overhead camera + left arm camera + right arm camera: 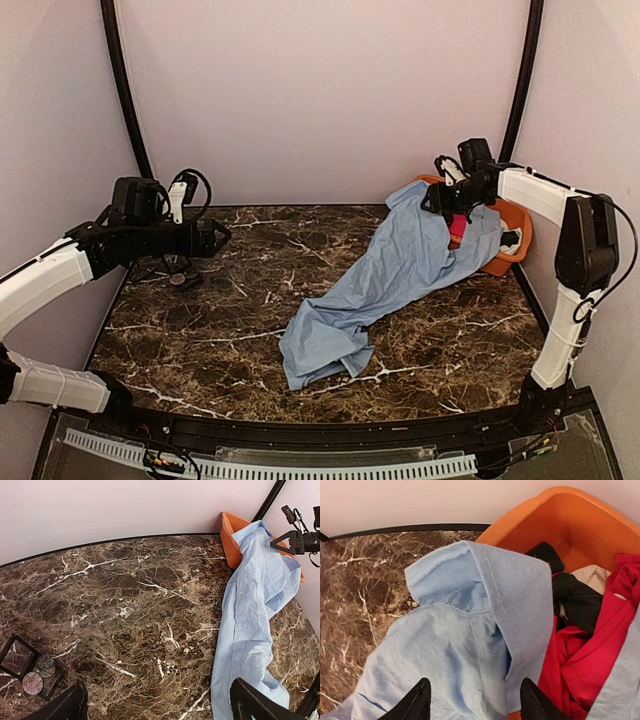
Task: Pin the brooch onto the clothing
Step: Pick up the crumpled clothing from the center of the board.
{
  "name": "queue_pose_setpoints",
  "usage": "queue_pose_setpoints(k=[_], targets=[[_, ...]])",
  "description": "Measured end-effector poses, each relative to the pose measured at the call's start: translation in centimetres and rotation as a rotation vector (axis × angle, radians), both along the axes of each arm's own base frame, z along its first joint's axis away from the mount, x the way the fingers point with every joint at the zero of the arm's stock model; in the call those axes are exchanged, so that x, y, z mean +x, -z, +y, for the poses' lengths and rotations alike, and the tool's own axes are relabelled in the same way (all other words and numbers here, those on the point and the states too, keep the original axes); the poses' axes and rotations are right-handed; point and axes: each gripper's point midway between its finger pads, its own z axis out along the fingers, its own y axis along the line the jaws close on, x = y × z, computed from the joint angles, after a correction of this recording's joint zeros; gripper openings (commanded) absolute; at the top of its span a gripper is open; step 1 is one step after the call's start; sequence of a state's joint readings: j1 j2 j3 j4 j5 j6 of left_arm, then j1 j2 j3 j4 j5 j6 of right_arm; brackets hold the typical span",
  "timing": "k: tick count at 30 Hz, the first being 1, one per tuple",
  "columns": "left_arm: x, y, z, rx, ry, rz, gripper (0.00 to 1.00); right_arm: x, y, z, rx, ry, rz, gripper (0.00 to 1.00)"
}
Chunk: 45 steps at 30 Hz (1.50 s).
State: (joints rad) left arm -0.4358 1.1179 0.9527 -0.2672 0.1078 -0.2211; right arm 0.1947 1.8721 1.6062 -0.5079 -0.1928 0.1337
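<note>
The clothing, a light blue shirt (400, 265), trails from the orange basket (514, 220) down across the marble table toward the front. My right gripper (437, 200) hovers over its collar end (470, 630) at the basket rim; its jaws stand apart with blue fabric bunched between the two black fingertips (417, 702). The brooch (45, 666), a small dark round disc, lies on a little black tray (17, 655) at the table's left. My left gripper (222, 238) hangs open above the marble just right of that tray, holding nothing.
Inside the basket (570, 520) lie a red garment (590, 655) and black cloth (575, 600). A pinkish disc (32, 683) sits beside the brooch on the tray. Flat pink walls close off the table's back and sides.
</note>
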Motion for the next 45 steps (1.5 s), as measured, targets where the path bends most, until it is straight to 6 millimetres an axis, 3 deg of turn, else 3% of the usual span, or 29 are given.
queue_pose_setpoints(k=[3, 8, 10, 12, 13, 17, 20, 22, 23, 24, 26, 28, 30, 31, 32, 34, 37, 40, 42, 45], targets=[[0.1, -0.1, 0.0, -0.001, 0.0, -0.003, 0.99, 0.3, 0.3, 0.9, 0.027, -0.038, 0.007, 0.46], [0.1, 0.1, 0.0, 0.001, -0.001, 0.001, 0.99, 0.2, 1.1, 1.5, 0.041, -0.071, 0.032, 0.43], [0.2, 0.3, -0.1, 0.003, -0.001, 0.005, 0.99, 0.3, 1.3, 1.5, 0.041, -0.075, 0.037, 0.32], [0.2, 0.4, -0.1, 0.005, -0.001, 0.008, 0.99, 0.4, 1.4, 1.6, 0.043, -0.075, 0.042, 0.05], [0.2, 0.4, -0.1, 0.005, -0.001, 0.01, 0.99, 0.4, 1.4, 1.7, 0.041, -0.082, 0.041, 0.0], [0.3, 0.6, -0.1, 0.008, -0.003, 0.012, 0.99, 0.8, 1.1, 2.1, 0.057, -0.095, 0.047, 0.0], [0.4, 0.7, 0.1, 0.016, -0.015, 0.012, 0.99, 0.9, -0.7, 3.3, 0.062, -0.134, 0.028, 0.0], [0.6, 0.7, 0.5, 0.027, -0.034, 0.008, 0.99, 0.7, -3.1, 5.5, 0.041, -0.203, -0.015, 0.0], [0.7, 0.7, 0.6, 0.033, -0.044, 0.005, 0.99, 0.3, -5.0, 7.6, 0.027, -0.264, -0.055, 0.0], [0.9, 0.7, 0.9, 0.04, -0.059, 0.002, 0.99, -0.5, -7.7, 9.9, 0.017, -0.344, -0.117, 0.0], [1.1, 0.6, 1.7, 0.055, -0.094, -0.007, 0.99, -4.4, -11.0, 16.5, 0.022, -0.54, -0.204, 0.0], [1.1, 0.0, 2.7, 0.066, -0.134, -0.026, 0.99, -11.5, -13.6, 22.3, 0.036, -0.775, -0.274, 0.0], [1.0, -1.2, 3.7, 0.065, -0.171, -0.066, 0.99, -19.0, -15.0, 24.9, 0.051, -0.96, -0.304, 0.0], [0.8, -2.1, 4.2, 0.059, -0.188, -0.097, 0.99, -23.1, -15.8, 25.0, 0.059, -1.04, -0.317, 0.0], [0.6, -2.9, 4.6, 0.052, -0.202, -0.123, 0.99, -25.2, -16.6, 24.2, 0.055, -1.067, -0.334, 0.0], [-0.2, -5.2, 5.3, 0.025, -0.218, -0.197, 0.99, -26.7, -18.6, 20.5, 0.013, -1.017, -0.407, 0.0], [-0.3, -6.0, 5.1, 0.011, -0.207, -0.227, 0.99, -23.7, -20.8, 13.7, -0.106, -0.779, -0.49, 0.0], [0.2, -5.3, 3.8, 0.005, -0.151, -0.209, 0.99, -20.3, -20.3, 9.3, -0.232, -0.58, -0.484, 0.0], [0.7, -3.9, 2.7, 0.007, -0.099, -0.167, 0.99, -19.1, -18.0, 8.2, -0.3, -0.527, -0.427, 0.0], [1.5, -2.6, 0.8, 0.006, -0.019, -0.114, 0.99, -17.9, -12.2, 7.2, -0.406, -0.49, -0.262, 0.0]])
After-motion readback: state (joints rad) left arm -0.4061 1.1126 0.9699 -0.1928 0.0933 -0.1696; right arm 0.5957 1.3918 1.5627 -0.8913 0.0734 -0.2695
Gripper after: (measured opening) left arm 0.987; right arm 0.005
